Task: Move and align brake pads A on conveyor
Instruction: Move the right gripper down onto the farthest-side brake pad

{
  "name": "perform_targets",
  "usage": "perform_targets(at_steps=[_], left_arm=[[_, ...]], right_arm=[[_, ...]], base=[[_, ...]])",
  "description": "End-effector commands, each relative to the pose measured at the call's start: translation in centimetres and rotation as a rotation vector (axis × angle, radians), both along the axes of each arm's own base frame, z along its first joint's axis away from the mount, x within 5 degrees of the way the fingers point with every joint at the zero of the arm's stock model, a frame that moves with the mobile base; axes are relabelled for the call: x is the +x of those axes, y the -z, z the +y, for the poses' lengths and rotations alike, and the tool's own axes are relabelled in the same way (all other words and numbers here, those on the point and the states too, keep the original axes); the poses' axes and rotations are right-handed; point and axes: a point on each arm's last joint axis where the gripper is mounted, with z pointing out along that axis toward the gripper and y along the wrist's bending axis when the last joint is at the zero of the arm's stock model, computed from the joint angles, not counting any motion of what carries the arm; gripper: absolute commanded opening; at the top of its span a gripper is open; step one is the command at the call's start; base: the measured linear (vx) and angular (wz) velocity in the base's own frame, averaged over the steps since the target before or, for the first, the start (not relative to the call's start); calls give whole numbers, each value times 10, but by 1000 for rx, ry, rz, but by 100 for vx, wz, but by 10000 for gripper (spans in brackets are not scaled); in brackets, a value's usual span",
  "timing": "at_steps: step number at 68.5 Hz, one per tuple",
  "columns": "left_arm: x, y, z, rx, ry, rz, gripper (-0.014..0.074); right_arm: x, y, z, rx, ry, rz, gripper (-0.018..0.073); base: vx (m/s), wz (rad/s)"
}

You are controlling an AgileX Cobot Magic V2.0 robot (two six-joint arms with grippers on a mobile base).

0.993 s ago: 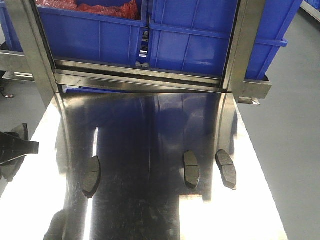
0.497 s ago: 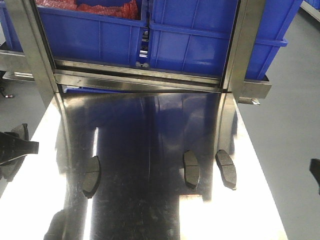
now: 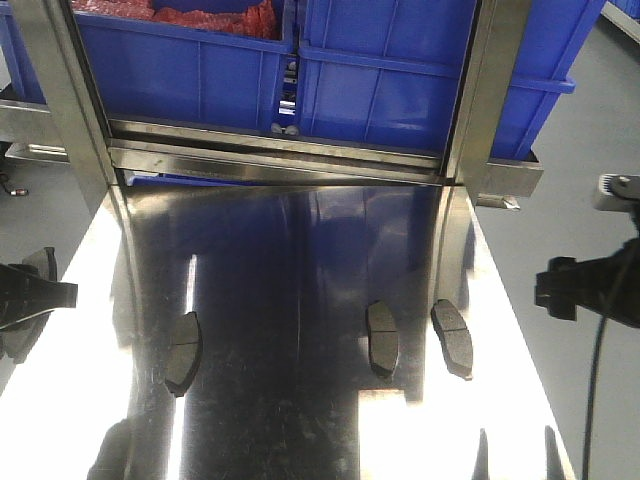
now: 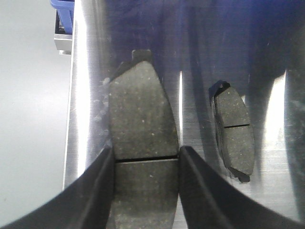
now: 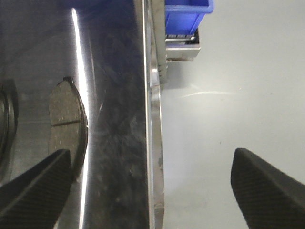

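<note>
Strong light burns the worktop (image 3: 300,400) white along its sides in the front view, while its mirror-like middle stays dark, tinted blue by reflections; thin glare streaks run lengthwise; close up, the left end effector (image 4: 145,151) is soft and black, the brake pad (image 4: 142,109) it holds crisp and grainy; the right end effector (image 5: 151,153) is dark, slightly soft

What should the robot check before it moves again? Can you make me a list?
1. Left tool gripping the held pad: ok, fingers press both its sides.
2. Right tool open and empty: ok.
3. Left pad, middle pad and right pad lying apart on the steel table: ok.
4. Right tool lined up over the right pad: not ok, it hangs at the table's edge, pad off to one side.
5. Conveyor ready for the pad: cannot tell, no view shows it.
</note>
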Motion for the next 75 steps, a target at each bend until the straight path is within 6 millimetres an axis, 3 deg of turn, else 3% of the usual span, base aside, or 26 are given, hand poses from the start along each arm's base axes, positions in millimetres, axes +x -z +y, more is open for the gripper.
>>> perform_targets(at_steps=[1,29,44,75], left_arm=[[3,-17,-2,-18,-3,-109,76],[3,-17,-2,-18,-3,-109,76],[3,-17,-2,-18,-3,-109,76],[3,-17,-2,-18,-3,-109,76]], right_arm=[[17,-10,14,6,-46,-58,631],[67,26,84,-17,-164,101,610],[87,44,89,-15,-142,167,601],[90,70,90,-34,-139,253,587]], base=[[0,0],[0,0],[0,0],[0,0]])
